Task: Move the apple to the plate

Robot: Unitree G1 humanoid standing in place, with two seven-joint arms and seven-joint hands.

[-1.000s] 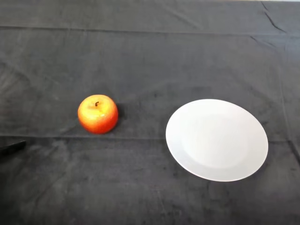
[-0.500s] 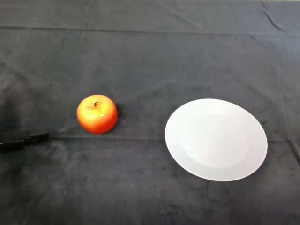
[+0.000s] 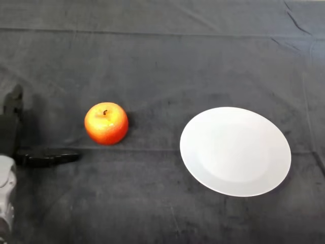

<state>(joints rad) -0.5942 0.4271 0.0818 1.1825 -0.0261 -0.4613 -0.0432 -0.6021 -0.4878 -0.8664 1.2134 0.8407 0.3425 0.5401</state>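
Observation:
A red and orange apple (image 3: 106, 123) stands upright on the dark cloth, left of the middle. A white plate (image 3: 235, 151) lies to its right, a gap of cloth between them, with nothing on it. My left hand (image 3: 12, 133) comes in at the left edge, left of the apple and apart from it. It is open: its thumb (image 3: 46, 158) reaches right toward the apple's lower left, and its fingers (image 3: 13, 101) point up and away from me.
The silver-grey forearm (image 3: 5, 195) shows at the lower left corner. The dark cloth (image 3: 162, 56) covers the whole table, with folds along the far edge.
My left hand has come in from the left edge and moved right toward the apple. More of the hand and forearm now show. The apple and the plate have not moved.

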